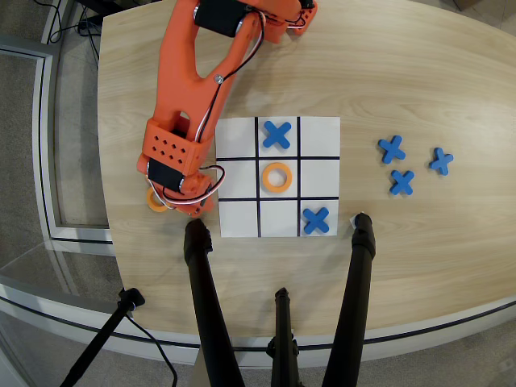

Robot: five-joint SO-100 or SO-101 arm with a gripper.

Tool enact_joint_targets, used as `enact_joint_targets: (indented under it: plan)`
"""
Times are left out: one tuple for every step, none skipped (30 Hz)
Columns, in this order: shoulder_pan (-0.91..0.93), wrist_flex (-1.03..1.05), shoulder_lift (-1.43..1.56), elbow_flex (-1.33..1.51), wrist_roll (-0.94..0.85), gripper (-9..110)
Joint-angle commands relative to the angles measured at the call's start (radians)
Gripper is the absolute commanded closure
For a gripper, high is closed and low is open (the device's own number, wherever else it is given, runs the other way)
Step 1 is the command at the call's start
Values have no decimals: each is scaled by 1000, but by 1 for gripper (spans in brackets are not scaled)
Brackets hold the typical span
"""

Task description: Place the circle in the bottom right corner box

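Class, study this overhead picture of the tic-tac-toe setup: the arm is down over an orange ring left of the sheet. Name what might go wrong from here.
1. The arm's head hides most of the orange ring, so the grip on it cannot be judged; it might slip.
2. In the overhead view the bottom right cell already holds a blue X; a ring set there may land on it.
3. Crossing the grid sheet could nudge the centre ring.
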Motion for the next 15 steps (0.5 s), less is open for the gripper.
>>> enact_joint_targets:
  plan:
    - [-12,-12,-8,-57,3,82]
    - [-12,-12,-15,-67,5,82]
    - [-14,-12,-23,-80,5,82]
    - [-14,-12,-31,-91,8,82]
    - [-14,-12,-37,-101,11,82]
    - [-14,-12,-44,-107,11,82]
    - [-12,-12,-49,-114,11,82]
    - [-11,-12,-57,-120,11,82]
    - [-9,-14,-66,-130,11,82]
    - [-9,-17,-78,-140,11,82]
    - [-8,-23,-91,-146,11,82]
    - [-8,-26,-101,-153,11,82]
    - [-6,-32,-110,-155,11,82]
    - [-6,-37,-118,-158,11,82]
    - [-6,-40,-123,-158,11,82]
